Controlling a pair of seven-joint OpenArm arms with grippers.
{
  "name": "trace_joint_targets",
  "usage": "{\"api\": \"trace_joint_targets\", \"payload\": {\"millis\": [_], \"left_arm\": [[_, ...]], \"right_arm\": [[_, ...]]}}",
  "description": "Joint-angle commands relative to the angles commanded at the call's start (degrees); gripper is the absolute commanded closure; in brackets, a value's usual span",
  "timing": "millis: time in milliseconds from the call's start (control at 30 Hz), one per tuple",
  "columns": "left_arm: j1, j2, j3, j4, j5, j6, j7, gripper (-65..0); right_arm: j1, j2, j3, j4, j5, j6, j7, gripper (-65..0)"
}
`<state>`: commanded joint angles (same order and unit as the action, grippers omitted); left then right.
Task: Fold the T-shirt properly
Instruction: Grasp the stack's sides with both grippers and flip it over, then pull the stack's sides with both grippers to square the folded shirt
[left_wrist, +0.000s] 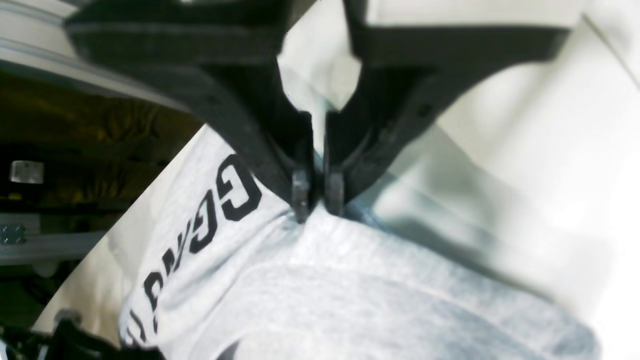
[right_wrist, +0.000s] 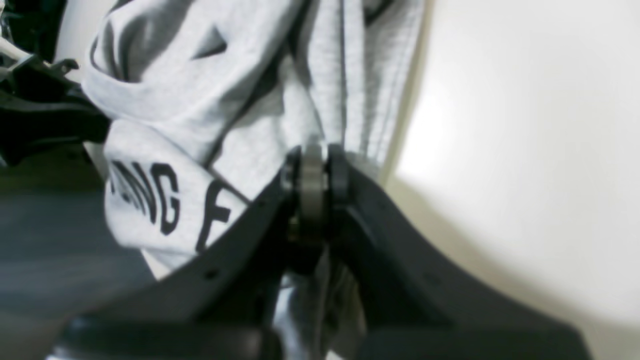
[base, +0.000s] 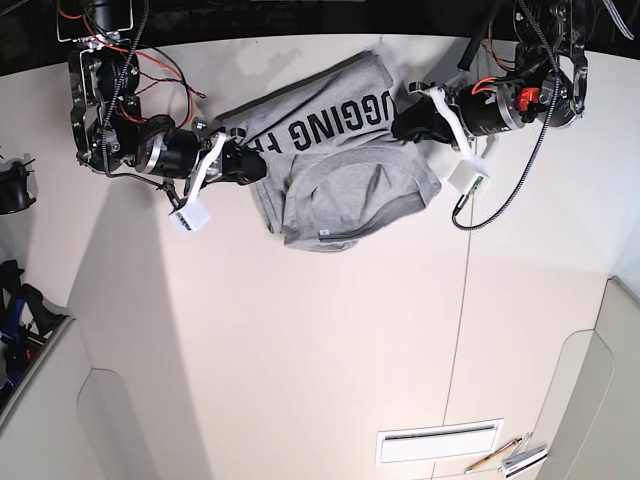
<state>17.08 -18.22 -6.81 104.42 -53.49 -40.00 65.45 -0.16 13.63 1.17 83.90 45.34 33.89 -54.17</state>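
T-shirt, heather-grey knit, rumpled, black block lettering

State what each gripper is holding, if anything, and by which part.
Both hold the T-shirt. The left gripper pinches a bunched fold beside the lettering; the right gripper pinches gathered fabric at the opposite side edge.

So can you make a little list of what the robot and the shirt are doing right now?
shirt: grey T-shirt, bunched and partly folded, black letters showing along its far part
surface: white table
left gripper: fingers shut on the shirt's cloth
right gripper: fingers shut on a gathered edge of the shirt
arms: one at each side of the shirt in the base view
fold: not yet neat
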Motion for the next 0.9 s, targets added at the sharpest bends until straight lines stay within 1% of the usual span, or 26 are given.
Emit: {"api": "trace_joint_targets", "payload": {"millis": [33, 67, 167, 267, 400, 500, 533, 567, 633, 667, 700, 733, 767, 800, 900], "left_arm": [[-0.7, 0.0, 0.0, 0.0, -0.3, 0.0, 0.4, -1.8], [-1.4, 0.0, 0.0, 0.0, -0.5, 0.0, 0.9, -1.8], [-3.2, 0.0, 0.0, 0.0, -0.5, 0.0, 1.0, -1.8], [-4.7, 0.0, 0.0, 0.0, -0.4, 0.0, 1.0, -1.8], [-4.8, 0.0, 0.0, 0.0, -0.5, 0.0, 1.0, -1.8], [-4.8, 0.0, 0.0, 0.0, -1.1, 0.0, 1.3, -2.4], [-4.8, 0.0, 0.0, 0.0, -2.1, 0.0, 2.4, -4.9], [-4.8, 0.0, 0.0, 0.0, -3.5, 0.0, 3.8, -8.8], [-4.7, 0.0, 0.0, 0.0, -5.6, 0.0, 5.6, -18.3], [-4.7, 0.0, 0.0, 0.0, -6.3, 0.0, 5.7, -22.1], [-4.7, 0.0, 0.0, 0.0, -7.4, 0.0, 6.1, -24.2], [-4.7, -0.1, 0.0, 0.0, -9.0, 0.0, 6.7, -24.2], [-4.7, -0.1, 0.0, 0.0, -10.5, 0.0, 7.3, -24.2], [-4.7, -0.1, 0.0, 0.0, -12.1, 0.0, 8.2, -24.2], [-4.7, -0.1, -0.8, 0.2, -17.3, 0.0, 12.0, -24.2]], "right_arm": [[-0.4, 0.0, 0.0, 0.1, 0.5, 0.04, -0.1, 0.0], [-0.9, 0.0, 0.0, 0.3, 0.7, 0.44, -0.2, 0.0], [-2.7, 0.0, 0.0, 1.5, 0.8, 0.42, -0.3, 0.0], [-4.9, -0.3, 0.0, 4.9, 0.7, 0.42, -0.4, 0.0], [-8.0, -0.3, 0.0, 9.8, 0.5, 0.42, -0.3, 0.0], [-8.3, -0.3, 0.0, 10.5, 0.3, 0.39, -0.3, 0.0], [-8.3, -0.3, 0.0, 10.5, 0.3, 0.39, -0.3, 0.0], [-8.3, -0.3, 0.0, 10.5, 0.3, 0.39, -0.3, 0.0], [-8.3, -0.3, 0.0, 10.5, 0.3, 0.39, -0.3, 0.0], [-8.3, -0.3, 0.0, 10.5, 0.3, 0.39, -0.3, -1.5], [-8.3, -0.3, 0.0, 10.5, 0.5, 0.37, -0.3, -8.6], [-8.3, -0.3, 0.0, 10.5, 0.8, 0.37, -0.3, -15.1], [-8.3, -0.3, 0.1, 10.6, 0.7, 0.39, -0.4, -19.6], [-8.3, -0.3, 0.4, 10.8, 0.7, 0.39, -0.4, -21.3], [-8.3, -0.3, 3.1, 12.9, 0.8, 0.39, -0.5, -21.3]]}}
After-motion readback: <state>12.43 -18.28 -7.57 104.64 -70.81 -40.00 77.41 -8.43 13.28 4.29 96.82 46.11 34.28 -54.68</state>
